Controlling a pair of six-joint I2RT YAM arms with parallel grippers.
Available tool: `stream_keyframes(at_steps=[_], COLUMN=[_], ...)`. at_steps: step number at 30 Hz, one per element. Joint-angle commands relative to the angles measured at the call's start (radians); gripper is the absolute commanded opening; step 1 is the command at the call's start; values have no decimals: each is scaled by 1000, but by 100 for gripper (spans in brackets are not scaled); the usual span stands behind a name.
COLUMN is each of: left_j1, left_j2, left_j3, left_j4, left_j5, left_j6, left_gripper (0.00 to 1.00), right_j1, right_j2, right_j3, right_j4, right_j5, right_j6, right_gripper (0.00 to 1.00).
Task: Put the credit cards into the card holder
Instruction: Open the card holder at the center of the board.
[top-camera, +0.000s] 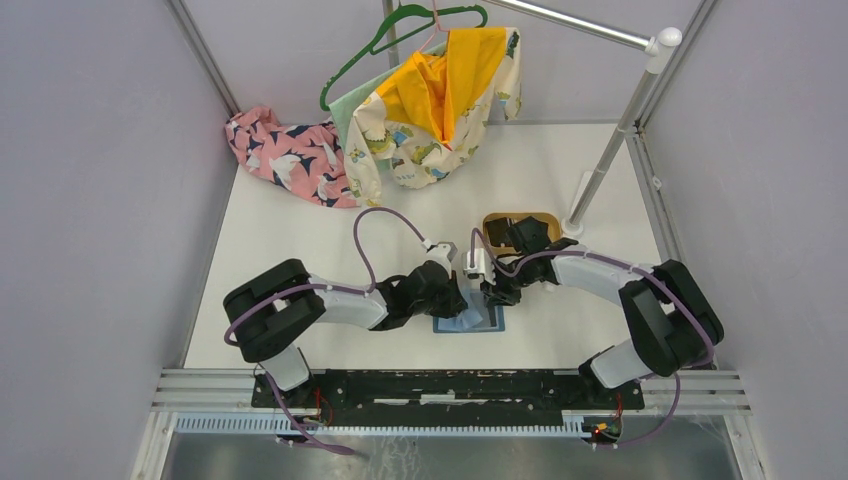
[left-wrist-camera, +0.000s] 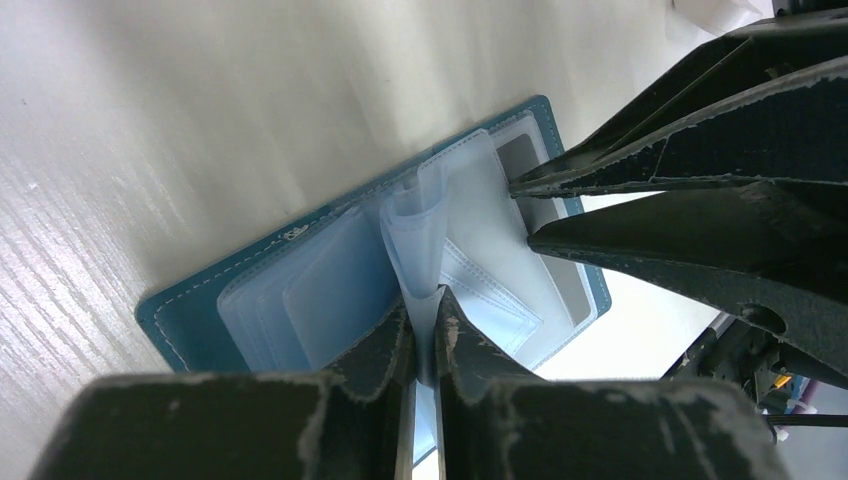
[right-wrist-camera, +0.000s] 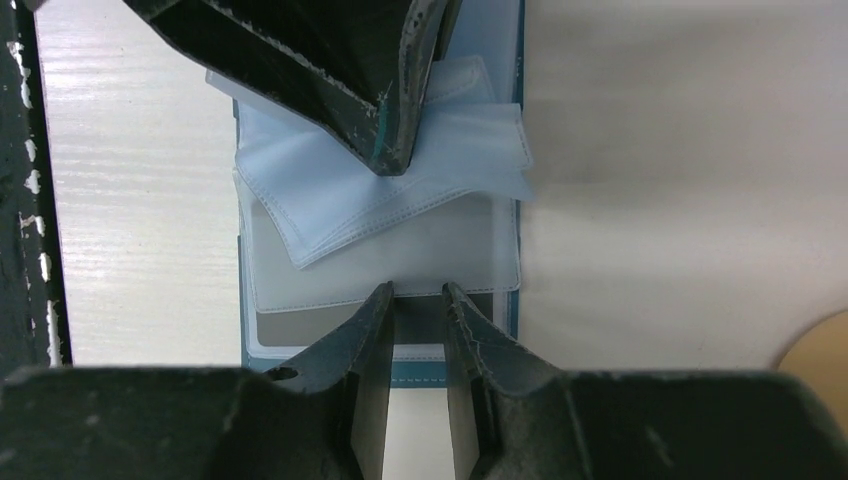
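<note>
Reaching in from the left over the white surface (top-camera: 290, 260), the left arm bends toward the middle, with a pink patterned cloth (top-camera: 285, 155) bunched behind it at the far left corner. The left claw (left-wrist-camera: 427, 305) is pinched tight on 1 clear sleeve (left-wrist-camera: 415, 225) of the card holder (left-wrist-camera: 190, 315), and that sleeve stands up and curls above the others.

The card holder lies open and flat near the front edge of the surface, between the 2 claws. Its teal cover is down and its clear sleeves fan upward. Behind it, at the back, a floral garment (top-camera: 400, 140) with a yellow lining hangs from a pink hanger (top-camera: 400, 25).

The right claw (right-wrist-camera: 417, 300) meets the holder from the opposite side. Its 2 fingers stand a narrow gap apart, their tips at the edge of a flat clear pocket on the holder's far half. The teal edge and the surface show through the gap, with nothing seen clamped there.

Further right sits an oval wooden tray (top-camera: 497, 218), partly covered by the right arm. The dark shapes (top-camera: 503, 230) in it are too small to tell whether they are credit cards. A metal pole (top-camera: 605, 160) rises just beside the tray.
</note>
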Motion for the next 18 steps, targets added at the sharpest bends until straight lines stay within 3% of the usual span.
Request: stream_keyframes(at_steps=[1, 6, 18], left_j1=[-4, -4, -5], left_j2=[54, 53, -2], left_j3=[-50, -60, -122], left_j4=[-105, -54, 70], left_j5=[21, 59, 144], left_j6=[26, 26, 35], left_gripper=[15, 18, 56], right_j1=[21, 25, 25], right_j2=[28, 48, 126], right_j3=[-1, 5, 28], right_j4=[19, 31, 62], right_j5=[37, 1, -113], right_j6=[28, 59, 141], right_gripper=[30, 30, 30])
